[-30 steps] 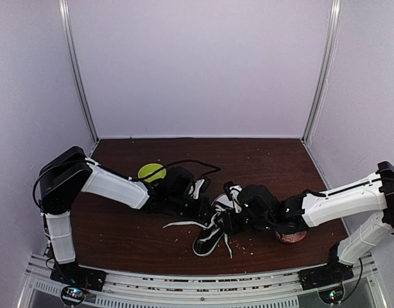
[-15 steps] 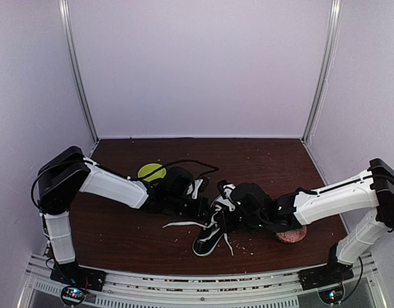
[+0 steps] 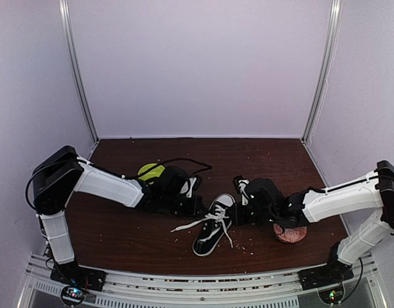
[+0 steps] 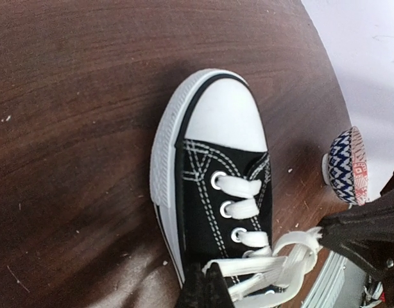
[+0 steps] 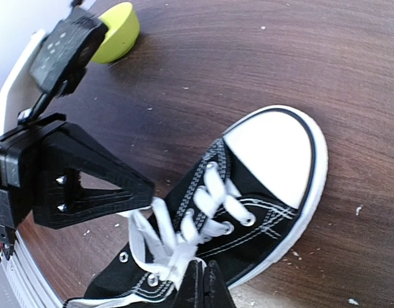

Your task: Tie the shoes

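A black canvas sneaker with a white sole, white toe cap and white laces lies at the table's middle, between my two grippers. My left gripper sits at the shoe's left side. In the left wrist view its tips are shut on a flat stretch of lace beside the eyelets. My right gripper is at the shoe's right side. Its tips are shut on a loop of lace drawn out to that side. Loose lace ends trail left and toward the front edge.
A yellow-green bowl lies behind the left arm. A patterned bowl sits upright under the right forearm. Small crumbs dot the dark wood table. Pale walls close in the back and both sides.
The right gripper has closed on the lace and drawn back to the right. The left arm has drawn slightly left. The shoe now lies uncovered between them, its laces pulled out.
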